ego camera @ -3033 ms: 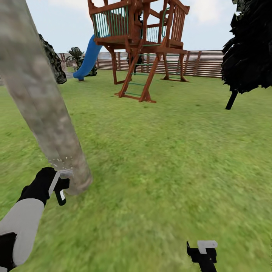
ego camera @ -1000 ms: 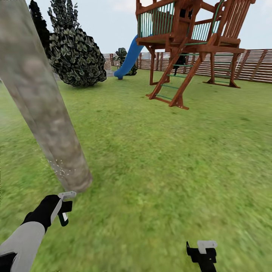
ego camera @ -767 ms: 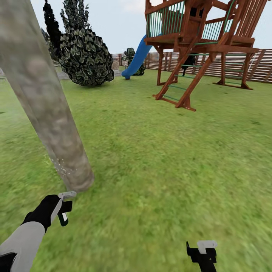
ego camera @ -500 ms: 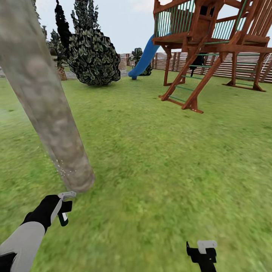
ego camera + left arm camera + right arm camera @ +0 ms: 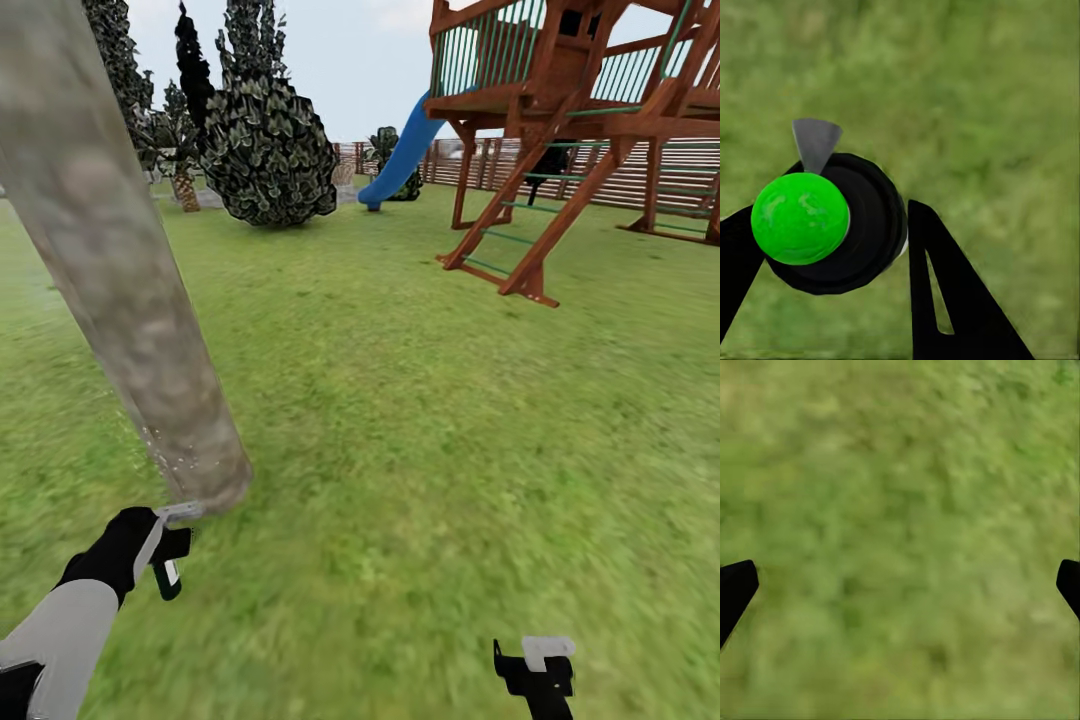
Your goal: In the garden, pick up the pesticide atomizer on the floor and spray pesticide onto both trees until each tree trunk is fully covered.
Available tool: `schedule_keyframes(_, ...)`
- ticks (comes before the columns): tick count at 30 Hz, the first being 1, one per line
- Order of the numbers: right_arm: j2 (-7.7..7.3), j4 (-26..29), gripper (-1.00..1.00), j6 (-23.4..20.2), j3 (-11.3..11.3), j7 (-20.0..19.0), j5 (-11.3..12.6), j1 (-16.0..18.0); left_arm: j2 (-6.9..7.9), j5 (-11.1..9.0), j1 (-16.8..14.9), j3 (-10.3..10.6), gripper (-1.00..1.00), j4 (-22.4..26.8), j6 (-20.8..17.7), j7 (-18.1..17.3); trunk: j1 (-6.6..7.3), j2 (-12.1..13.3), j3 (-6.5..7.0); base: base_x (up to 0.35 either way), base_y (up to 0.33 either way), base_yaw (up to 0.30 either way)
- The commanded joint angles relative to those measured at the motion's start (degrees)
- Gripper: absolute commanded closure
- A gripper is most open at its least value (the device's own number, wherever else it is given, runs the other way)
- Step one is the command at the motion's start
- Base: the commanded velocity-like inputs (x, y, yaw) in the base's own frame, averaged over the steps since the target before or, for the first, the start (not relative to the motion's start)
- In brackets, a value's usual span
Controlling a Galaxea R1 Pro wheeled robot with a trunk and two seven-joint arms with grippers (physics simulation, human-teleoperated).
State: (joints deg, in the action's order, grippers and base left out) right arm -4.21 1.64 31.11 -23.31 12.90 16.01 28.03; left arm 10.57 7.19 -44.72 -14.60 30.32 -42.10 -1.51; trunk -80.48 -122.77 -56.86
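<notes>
Open lawn (image 5: pixel 430 420), wooden play tower (image 5: pixel 560 120) behind. The left gripper (image 5: pixel 832 240) has its fingers pinched on the pesticide atomizer (image 5: pixel 832 225), low and just short of the tree trunk (image 5: pixel 120 270); the right gripper (image 5: pixel 900 585) hangs spread and empty over grass. Risk: white specks (image 5: pixel 165 455) sit only near the trunk's base, so holding the nozzle this low likely leaves the upper bark bare.

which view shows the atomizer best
The left wrist view: the pesticide atomizer sits large between the left gripper's fingers, seen end-on. In the head view the atomizer is small, held near the tree trunk.
</notes>
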Motion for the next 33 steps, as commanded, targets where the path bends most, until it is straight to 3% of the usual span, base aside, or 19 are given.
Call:
schedule_keyframes(1, -0.01, 0.03, -1.00, 0.09, -0.51, 0.20, 0.41, 0.00, -0.17, 0.51, -0.85, -0.25, 1.00, 0.50, -0.93, -0.16, 0.01, -0.02, -0.05, 0.001, -0.001, 0.276)
schedule_keyframes(4, -0.05, 0.03, -1.00, 0.15, -0.51, 0.20, 0.42, 0.00, -1.49, 0.54, -6.31, -0.09, 1.00, 1.55, -3.94, -0.16, 0.01, -0.02, -0.05, 0.000, 0.000, 0.192)
schedule_keyframes(8, -0.08, 0.03, -1.00, 0.16, -0.51, 0.20, 0.42, 0.00, -3.06, 0.54, -7.98, 0.14, 1.00, 1.70, -5.02, -0.06, 0.01, -0.02, -0.05, 0.000, 0.000, 0.028)
schedule_keyframes(13, -0.17, -0.01, -1.00, 0.10, -0.51, 0.21, 0.35, 0.00, -0.37, 0.65, -10.36, 0.14, 1.00, 1.97, -8.32, -0.08, 0.01, -0.02, -0.05, 0.000, 0.000, 0.001)
schedule_keyframes(14, -0.18, -0.01, -1.00, 0.11, -0.51, 0.20, 0.34, 0.00, -0.93, 0.59, -10.50, 0.17, 1.00, 2.01, -8.55, -0.13, 0.01, -0.02, -0.05, 0.000, 0.000, 0.000)
schedule_keyframes(15, -0.21, -0.02, -1.00, 0.10, -0.51, 0.20, 0.34, 0.00, -2.42, 0.62, -10.60, 0.24, 1.00, 2.04, -8.65, 0.00, 0.01, -0.02, -0.05, 0.000, 0.000, 0.000)
schedule_keyframes(17, -0.19, -0.01, -1.00, 0.12, -0.51, 0.20, 0.33, 0.00, -2.90, 0.72, -10.60, 0.22, 1.00, 2.10, -8.69, 0.13, 0.01, -0.02, -0.05, 0.000, 0.000, 0.000)
schedule_keyframes(18, -0.23, 0.01, -1.00, 0.14, -0.51, 0.20, 0.35, 0.00, -2.29, 0.90, -10.63, 0.02, 1.00, 2.22, -8.73, 0.17, 0.01, -0.02, -0.05, 0.000, 0.000, 0.000)
schedule_keyframes(21, -0.20, 0.03, -1.00, 0.17, -0.51, 0.16, 0.41, 0.00, 2.06, 0.85, -9.97, 0.07, 1.00, 2.69, -8.86, -0.01, 0.01, -0.02, -0.05, 0.000, 0.000, 0.000)
schedule_keyframes(23, -0.19, 0.03, -1.00, 0.16, -0.51, 0.17, 0.37, 0.00, 2.99, 0.71, -9.81, 0.23, 1.00, 2.79, -8.88, -0.12, 0.01, -0.02, -0.05, 0.000, 0.000, 0.035)
schedule_keyframes(25, -0.12, 0.03, -1.00, 0.17, -0.51, 0.17, 0.34, 0.00, 2.48, 0.61, -10.19, 0.17, 1.00, 2.84, -8.88, -0.15, 0.01, -0.02, -0.05, 0.000, 0.000, 0.207)
schedule_keyframes(28, -0.14, 0.03, -1.00, 0.18, -0.51, 0.19, 0.33, 0.00, -0.34, 0.73, -11.41, 0.40, 1.00, 3.08, -8.97, -0.08, 0.01, -0.02, -0.05, 0.000, 0.000, 0.262)
schedule_keyframes(33, -0.12, 0.03, -1.00, 0.18, -0.51, 0.20, 0.34, 0.00, -0.97, 0.73, -13.80, 0.41, 1.00, 5.09, -14.10, -0.02, 0.01, -0.02, -0.05, 0.000, 0.000, 0.275)
